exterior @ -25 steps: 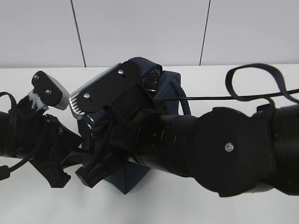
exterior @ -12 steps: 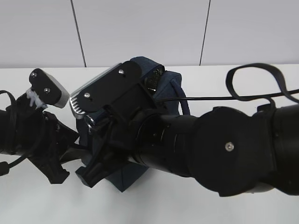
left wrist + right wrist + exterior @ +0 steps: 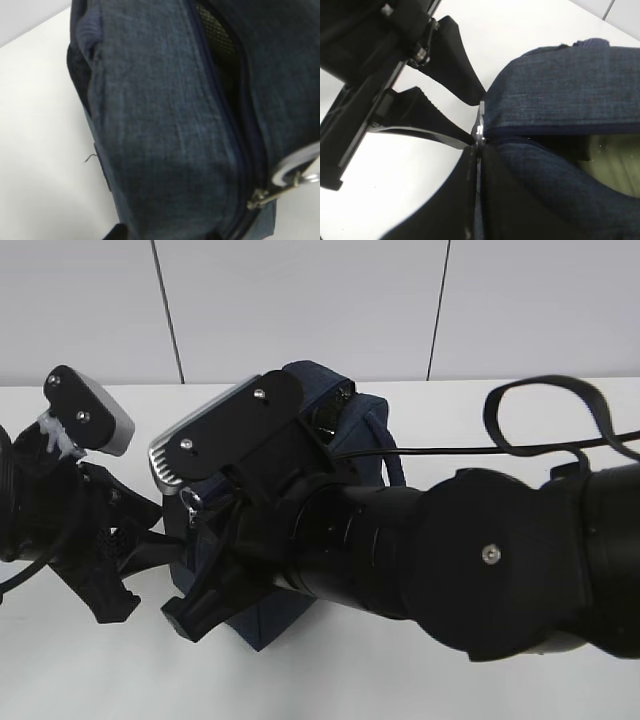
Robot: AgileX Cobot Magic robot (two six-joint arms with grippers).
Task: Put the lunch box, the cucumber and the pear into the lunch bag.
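The dark navy fabric lunch bag [image 3: 165,130] looks soft and floppy; best held at its metal ring pull [image 3: 292,172]. The right gripper [image 3: 476,150] seems pinched there; the left gripper [image 3: 470,117] stands spread

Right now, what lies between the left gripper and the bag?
Only the metal pull: it sits at the edge of the bag, between the fingertips of the right gripper. The right wrist view shows this.

Both end effectors crowd the same end of the lunch bag [image 3: 355,445]. Left end effector [image 3: 470,117] stands w/ its fingers spread directly in front of the right end effector [image 3: 477,165], almost no gap btw. them. Bare desk [image 3: 40,140] is free to its left.
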